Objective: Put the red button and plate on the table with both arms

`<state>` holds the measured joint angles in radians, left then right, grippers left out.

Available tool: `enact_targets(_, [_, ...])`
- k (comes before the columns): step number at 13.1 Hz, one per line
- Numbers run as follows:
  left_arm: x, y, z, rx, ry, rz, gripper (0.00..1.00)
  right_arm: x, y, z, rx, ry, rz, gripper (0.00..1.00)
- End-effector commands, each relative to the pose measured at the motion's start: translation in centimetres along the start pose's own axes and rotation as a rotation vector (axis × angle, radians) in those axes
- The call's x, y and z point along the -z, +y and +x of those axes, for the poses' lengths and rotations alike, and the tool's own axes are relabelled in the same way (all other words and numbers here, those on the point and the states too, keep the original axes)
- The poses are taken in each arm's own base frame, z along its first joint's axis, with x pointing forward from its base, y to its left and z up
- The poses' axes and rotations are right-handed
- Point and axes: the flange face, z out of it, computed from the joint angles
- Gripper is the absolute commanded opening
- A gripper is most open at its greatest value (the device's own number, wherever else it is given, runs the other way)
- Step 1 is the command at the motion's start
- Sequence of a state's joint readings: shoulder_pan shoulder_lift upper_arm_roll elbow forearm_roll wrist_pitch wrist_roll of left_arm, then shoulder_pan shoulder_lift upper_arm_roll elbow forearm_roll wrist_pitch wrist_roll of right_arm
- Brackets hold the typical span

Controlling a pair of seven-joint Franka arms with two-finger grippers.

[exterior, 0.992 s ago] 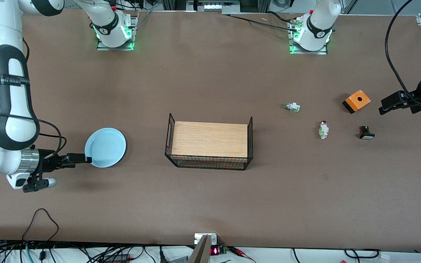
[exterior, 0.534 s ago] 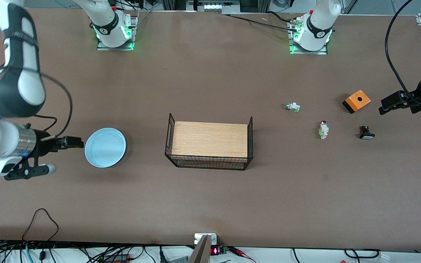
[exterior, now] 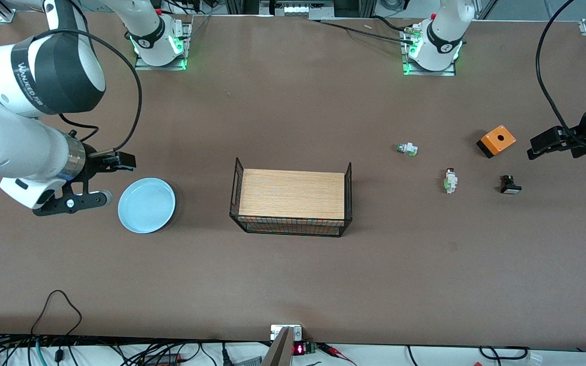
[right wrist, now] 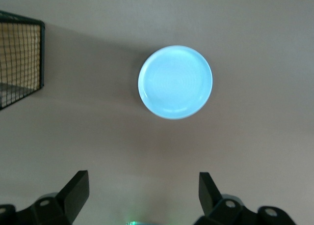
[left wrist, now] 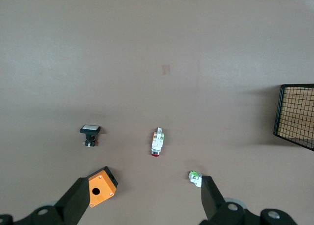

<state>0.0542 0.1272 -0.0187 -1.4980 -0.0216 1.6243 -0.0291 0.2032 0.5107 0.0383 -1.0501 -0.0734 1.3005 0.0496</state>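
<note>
The light-blue plate lies flat on the brown table, toward the right arm's end. My right gripper hangs open and empty over bare table just beside the plate's rim, on the side toward the robots' bases. The red button lies on its side on the table toward the left arm's end. My left gripper hovers open and empty at that end, over the table next to the orange box.
A black wire basket with a wooden bottom stands mid-table. Near the button lie an orange box, a white-green part and a black part with a white cap.
My right gripper has drawn back from the plate's rim, risen and swung toward the bases. The plate stays put. The left arm has not moved.
</note>
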Motion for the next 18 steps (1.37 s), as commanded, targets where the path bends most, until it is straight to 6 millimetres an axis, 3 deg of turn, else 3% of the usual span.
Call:
enact_targets(1, [0.2,0.0,-0.7,0.000,-0.004,0.002,1.00,3.9,-0.4,-4.4,-0.005,-0.005,-0.032,0.99])
enact_targets(3, [0.1,0.0,-0.6,0.000,-0.005,0.002,1.00,5.7,0.4,-6.7,0.028,-0.019,-0.031,0.99])
enact_targets(5, [0.0,-0.2,-0.6,0.003,-0.007,0.002,1.00,6.4,1.1,-7.4,0.051,-0.011,-0.029,0.99])
enact_targets(6, [-0.1,-0.4,-0.5,0.006,-0.005,0.002,1.00,7.7,1.2,-8.3,0.060,0.025,-0.030,0.99])
enact_targets(7, [-0.1,-0.2,-0.5,0.003,-0.005,0.002,1.00,7.2,1.7,-9.2,0.062,0.029,-0.026,0.99])
enact_targets(8, [-0.1,-0.3,-0.5,0.006,-0.005,0.002,1.00,7.2,2.4,-11.4,0.057,0.075,-0.023,0.99])
enact_targets(11, [0.0,-0.5,-0.5,0.009,-0.002,0.002,1.00,6.6,6.2,-16.6,-0.003,0.164,-0.016,1.00])
enact_targets(15, [0.0,-0.7,-0.5,0.014,-0.002,0.003,1.00,8.3,7.5,-19.7,-0.046,0.183,-0.031,0.98])
enact_targets(18, [0.1,-0.5,-0.6,0.009,-0.002,0.001,1.00,7.6,10.0,-20.7,-0.051,0.126,-0.001,0.93])
